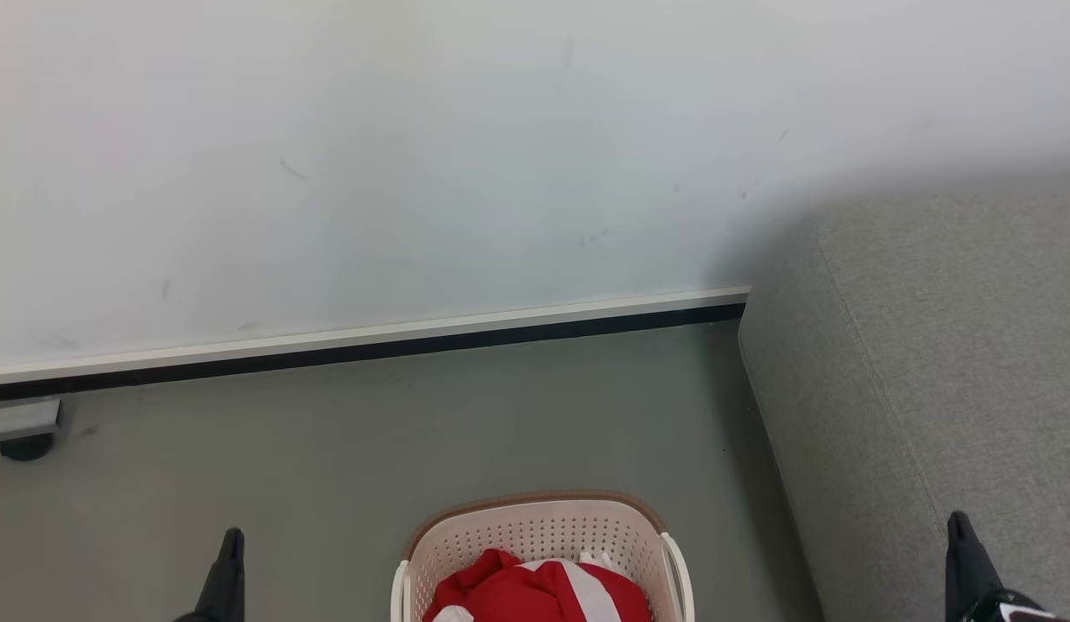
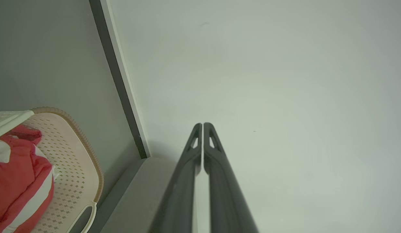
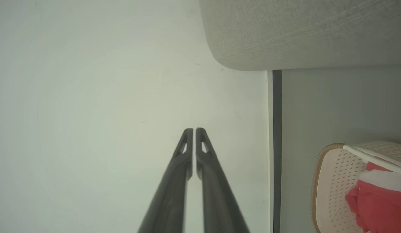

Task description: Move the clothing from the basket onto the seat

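Your basket point(image 1: 535, 505) stands upright on the floor point(image 1: 327, 466), mouth up, at the bottom middle of the head view, with its rounded far end facing the wall point(image 1: 414, 173). The clothing point(image 1: 517, 596) lies heaped inside it, a white stripe slanting across the red. The seat point(image 1: 932, 363) is just right of the basket, and its long edge runs from the wall back toward you. Your left wrist view adds the basket's looped side handle point(image 2: 95, 207). Your right wrist view adds the seat's rounded corner near the wall. The left tool point(image 2: 202, 124) and right tool point(image 3: 194, 130) each have their fingers drawn together, gripping nothing and pointing at the wall.
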Controlling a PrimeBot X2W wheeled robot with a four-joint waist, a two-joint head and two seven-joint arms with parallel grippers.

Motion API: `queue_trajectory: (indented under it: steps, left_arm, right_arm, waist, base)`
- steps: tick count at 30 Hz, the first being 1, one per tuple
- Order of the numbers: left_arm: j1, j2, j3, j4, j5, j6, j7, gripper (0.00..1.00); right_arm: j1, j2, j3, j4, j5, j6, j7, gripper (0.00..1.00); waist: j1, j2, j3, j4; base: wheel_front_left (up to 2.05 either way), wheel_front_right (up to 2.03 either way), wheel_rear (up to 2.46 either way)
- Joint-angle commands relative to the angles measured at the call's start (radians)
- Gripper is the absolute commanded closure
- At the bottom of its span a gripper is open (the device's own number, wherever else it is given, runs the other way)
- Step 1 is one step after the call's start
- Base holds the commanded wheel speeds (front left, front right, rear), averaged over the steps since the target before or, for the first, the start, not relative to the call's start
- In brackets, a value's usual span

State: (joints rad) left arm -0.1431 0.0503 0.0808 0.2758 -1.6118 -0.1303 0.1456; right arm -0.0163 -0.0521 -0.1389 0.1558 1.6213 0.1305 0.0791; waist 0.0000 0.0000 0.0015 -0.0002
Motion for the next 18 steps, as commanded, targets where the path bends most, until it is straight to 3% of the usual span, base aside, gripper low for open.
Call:
queue_trajectory:
  steps: [1,11,18]
  left_arm:
    - [0.003,-0.001,0.0,0.01,0.0,0.0,0.0,0.0]
    - [0.027,-0.003,-0.022,0.023,0.019,0.0,-0.042,0.0]
    - [0.035,-0.002,-0.017,0.028,0.118,0.004,-0.079,0.0]
  right_arm:
    - [0.006,0.0,0.001,0.009,0.0,0.0,0.0,0.0]
    - [0.016,0.002,0.035,0.023,-0.009,0.0,-0.035,0.0]
    - [0.015,0.001,0.06,0.034,-0.088,0.0,-0.066,0.0]
  waist:
    - [0.0,0.0,0.0,0.0]
    - [0.0,0.0,-0.008,0.0]
    - [0.0,0.0,-0.015,0.001]
  base:
    - [0.0,0.0,0.0]
    - [0.0,0.0,0.0]
    - [0.0,0.0,0.0]
